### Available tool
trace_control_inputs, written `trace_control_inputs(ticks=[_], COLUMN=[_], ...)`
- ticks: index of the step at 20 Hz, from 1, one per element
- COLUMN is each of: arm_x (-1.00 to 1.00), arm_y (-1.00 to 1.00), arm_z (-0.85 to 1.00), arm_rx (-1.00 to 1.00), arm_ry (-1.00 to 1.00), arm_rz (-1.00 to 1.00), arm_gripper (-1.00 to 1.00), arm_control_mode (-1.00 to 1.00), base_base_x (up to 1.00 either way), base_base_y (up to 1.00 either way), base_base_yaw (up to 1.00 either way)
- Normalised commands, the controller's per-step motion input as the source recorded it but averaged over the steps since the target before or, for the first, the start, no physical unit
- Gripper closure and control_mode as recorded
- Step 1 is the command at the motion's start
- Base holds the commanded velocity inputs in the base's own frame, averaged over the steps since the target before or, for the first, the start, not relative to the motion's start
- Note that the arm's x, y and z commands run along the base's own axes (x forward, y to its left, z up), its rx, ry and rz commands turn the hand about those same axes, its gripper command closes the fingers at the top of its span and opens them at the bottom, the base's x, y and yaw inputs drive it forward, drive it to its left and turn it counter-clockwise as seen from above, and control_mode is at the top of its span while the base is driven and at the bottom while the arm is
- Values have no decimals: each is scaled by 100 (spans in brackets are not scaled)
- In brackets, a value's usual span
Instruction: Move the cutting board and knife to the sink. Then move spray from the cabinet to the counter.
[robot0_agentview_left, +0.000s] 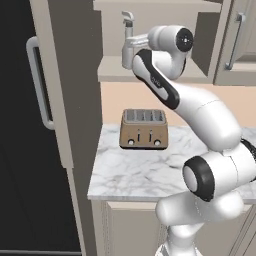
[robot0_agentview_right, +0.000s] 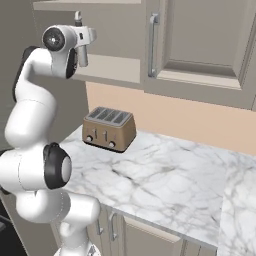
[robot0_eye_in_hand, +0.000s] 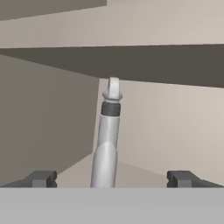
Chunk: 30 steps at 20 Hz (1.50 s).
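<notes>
The slim grey spray (robot0_eye_in_hand: 106, 146) with its pale trigger head stands upright in the open shelf niche of the beige cabinet (robot0_agentview_left: 152, 75). My gripper (robot0_eye_in_hand: 111, 179) is open and reaches into the niche, with the bottle's lower body still ahead of its two dark fingertips (robot0_eye_in_hand: 42, 178) and a wide gap on each side. In the left base view the spray head (robot0_agentview_left: 128, 20) rises above my gripper (robot0_agentview_left: 126, 52). From the right, the spray (robot0_agentview_right: 78, 18) pokes up behind my gripper (robot0_agentview_right: 82, 54). The white marble counter (robot0_agentview_left: 145, 172) lies below. The cutting board, knife and sink are out of view.
A copper toaster (robot0_agentview_left: 143, 129) stands on the counter under the niche, also toaster (robot0_agentview_right: 109, 129). The tall dark fridge (robot0_agentview_left: 25, 150) with a grey handle fills the left. A panelled cabinet door with a bar handle (robot0_agentview_right: 152, 45) is right of the niche.
</notes>
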Motion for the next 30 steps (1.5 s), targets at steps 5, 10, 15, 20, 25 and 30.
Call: trace_control_inputs(ticks=[5,10,15,20,25,30], arm_x=[33,35,33,35,24,11], arm_y=[8,10,8,11,22,1], arm_z=[0,-1,-1,0,-9,-3], arm_rx=[0,0,0,0,1,3], arm_ry=[2,2,1,1,0,0], arm_rz=[0,0,0,0,0,0], arm_gripper=[-100,-100,-100,-100,-100,-100], arm_control_mode=[-100,-100,-100,-100,-100,-100], base_base_x=[0,0,0,0,0,0], base_base_y=[0,0,0,0,0,0], base_base_yaw=[0,0,0,0,0,0])
